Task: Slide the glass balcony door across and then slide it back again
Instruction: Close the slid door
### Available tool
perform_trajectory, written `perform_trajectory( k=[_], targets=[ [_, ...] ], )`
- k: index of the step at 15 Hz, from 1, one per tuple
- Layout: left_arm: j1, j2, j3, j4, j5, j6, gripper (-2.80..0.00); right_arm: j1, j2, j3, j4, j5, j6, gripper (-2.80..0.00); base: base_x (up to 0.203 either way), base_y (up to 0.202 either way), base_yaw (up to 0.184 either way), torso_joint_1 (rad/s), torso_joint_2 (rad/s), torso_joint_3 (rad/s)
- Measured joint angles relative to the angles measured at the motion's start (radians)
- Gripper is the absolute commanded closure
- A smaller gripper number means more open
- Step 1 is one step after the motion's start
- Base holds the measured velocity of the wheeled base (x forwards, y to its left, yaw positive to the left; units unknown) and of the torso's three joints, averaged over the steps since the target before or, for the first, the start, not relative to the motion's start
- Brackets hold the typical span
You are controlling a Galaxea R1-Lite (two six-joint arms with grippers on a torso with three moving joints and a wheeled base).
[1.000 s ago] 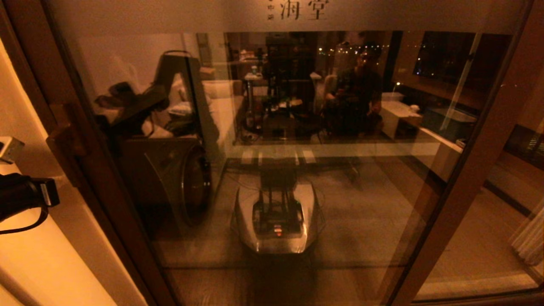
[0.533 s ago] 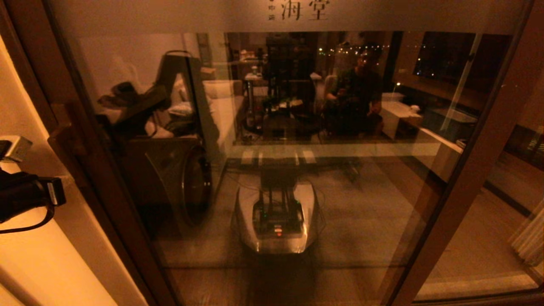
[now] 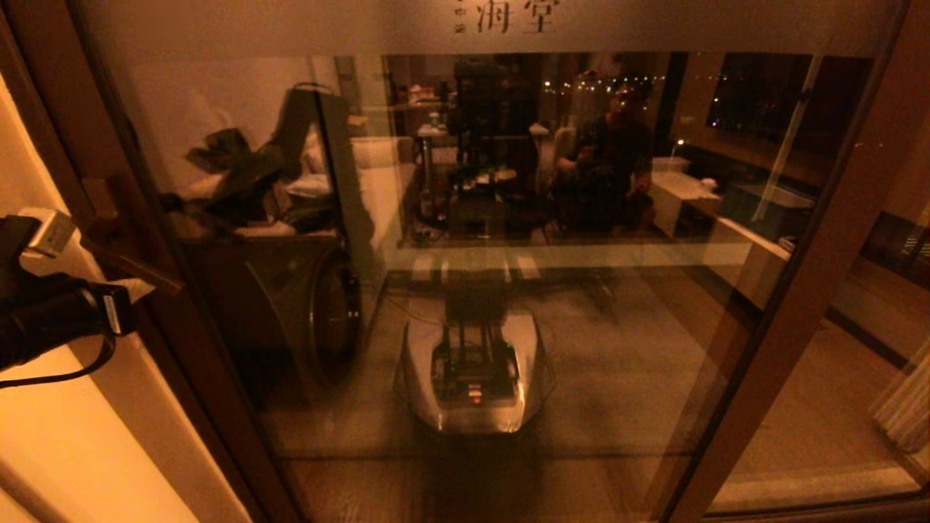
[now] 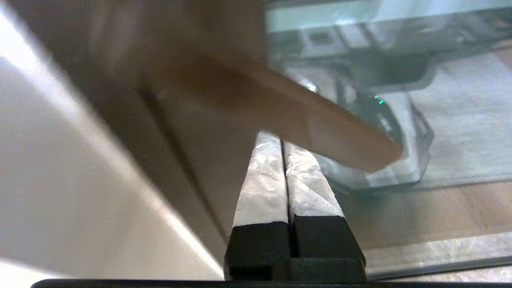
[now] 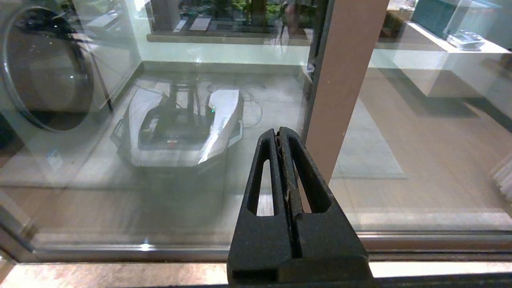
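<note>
From the head view, the tall clear-glass balcony door [image 3: 465,240] in its dark brown wooden frame filled nearly the whole scene, a frosted band with Chinese characters [image 3: 518,16] across its top. The glass mirrored a lit room, the robot's own pale wheeled base [image 3: 472,370] and a seated person [image 3: 610,156]. The door's left wooden stile ran down beside a cream wall [image 3: 65,436]. The left arm reached in from the left edge, its black body and wrist ending in the left claw [image 3: 138,287], which sat at the stile close to the wooden bar handle [image 3: 109,218]. The right arm did not show in this view.

In the left wrist view, the left claw [image 4: 282,140] was clenched, its two white-wrapped fingers [image 4: 262,180] pressed flat together with nothing between them. Their tips lay right at the underside of the blurred, pale brown wooden bar handle [image 4: 320,132]; whether they touched it could not be told. The door's glass [image 4: 440,100] lay past the handle, the cream wall [image 4: 60,180] on the other side.

In the right wrist view, the right claw [image 5: 279,134] was likewise clenched and empty, its black slotted fingers [image 5: 264,176] closed on each other. It hung before the glass [image 5: 120,120], near a light brown wooden upright [image 5: 344,72], above the door's bottom rail [image 5: 432,240].
</note>
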Motion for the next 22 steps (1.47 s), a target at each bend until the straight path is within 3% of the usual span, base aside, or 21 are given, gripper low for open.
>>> perform_trajectory(
  k=[15,22],
  targets=[
    [-0.054,-0.079,-0.01,0.003,0.038,-0.037,0.0,0.0,0.0,0.0,0.0,0.0,0.0,0.0,0.0,0.0,0.0,0.0,0.0,0.0],
    [-0.04,-0.154,0.109,0.003,0.039,-0.035,0.0,0.0,0.0,0.0,0.0,0.001,0.0,0.0,0.0,0.0,0.0,0.0,0.0,0.0]
  ],
)
